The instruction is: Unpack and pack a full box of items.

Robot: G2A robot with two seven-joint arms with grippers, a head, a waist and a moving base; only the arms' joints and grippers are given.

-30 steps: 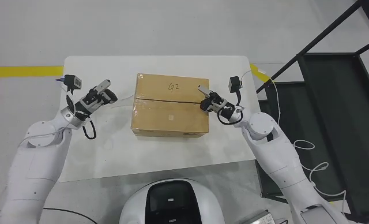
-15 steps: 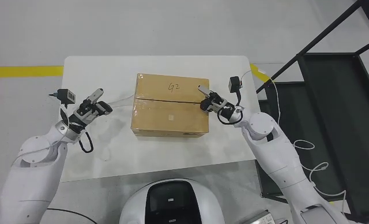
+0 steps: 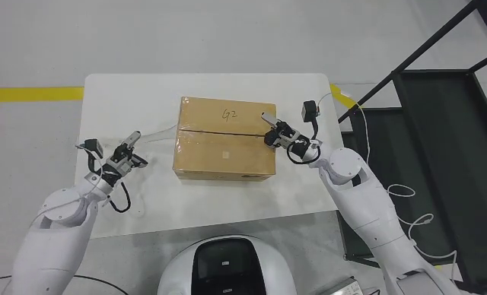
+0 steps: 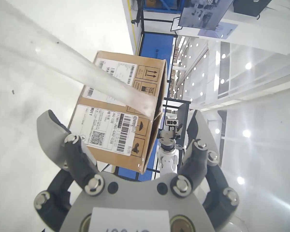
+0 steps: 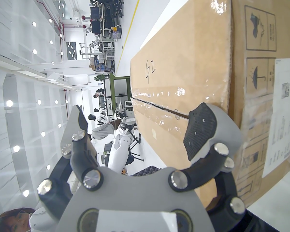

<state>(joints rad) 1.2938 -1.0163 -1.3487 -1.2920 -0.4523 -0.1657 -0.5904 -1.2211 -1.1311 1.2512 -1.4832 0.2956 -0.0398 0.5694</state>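
Note:
A brown cardboard box [image 3: 224, 147] lies in the middle of the white table [image 3: 304, 90], its top seam [image 3: 228, 131] showing as a dark slit. A strip of clear tape [image 3: 158, 135] sticks out from the box's left end. In the left wrist view the tape [image 4: 87, 73] runs from the seam past the fingertips, not between them. My left gripper [image 3: 131, 149] is open and hovers left of the box [image 4: 104, 126], clear of it. My right gripper [image 3: 272, 133] is open at the box's right end, one pad [image 5: 200, 126] by the seam on the box [image 5: 183, 56].
Bare table surface lies left of and in front of the box. A black metal frame [image 3: 426, 105] stands off the table's right side, and a yellow floor line [image 3: 38, 93] runs beyond the left edge.
My left gripper has drawn back from the box's left end toward the table's front left. The right arm and the box have not moved.

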